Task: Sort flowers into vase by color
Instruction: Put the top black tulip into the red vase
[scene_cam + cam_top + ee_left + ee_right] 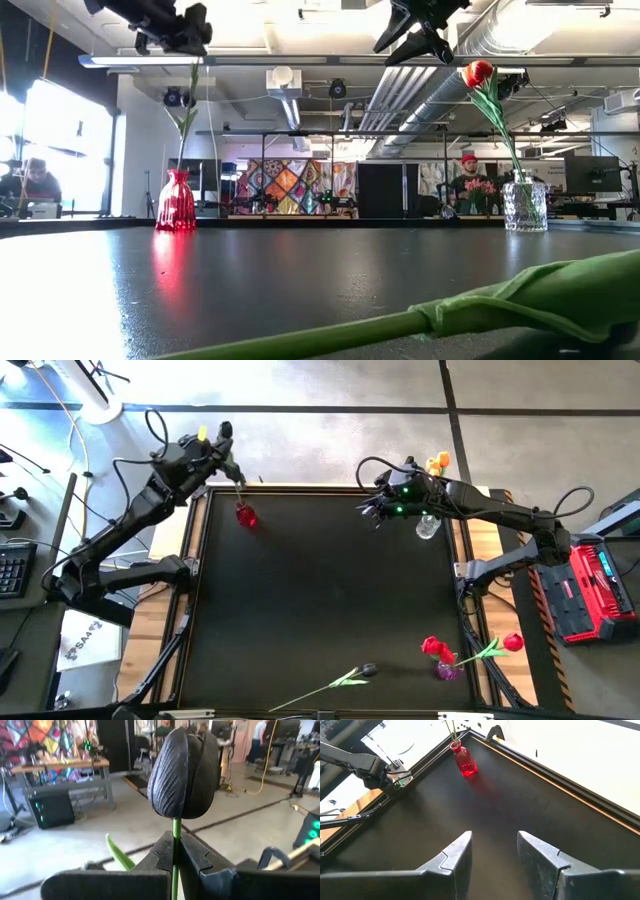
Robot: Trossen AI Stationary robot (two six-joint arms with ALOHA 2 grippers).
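Black tulip into red vase, table's 11 o'clock corner.
Black tulip (184, 772) pinched by its stem in my shut left pincer (232, 463), stem foot at the red vase (246, 515); lower straight, release only once seated. Right pincer (376, 508) empty, spread, hovering near 1 o'clock.

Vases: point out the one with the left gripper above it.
The red vase at the table's far left. The left gripper, shut on a black tulip, sits above it; the clear vase and purple vase are on the right side.
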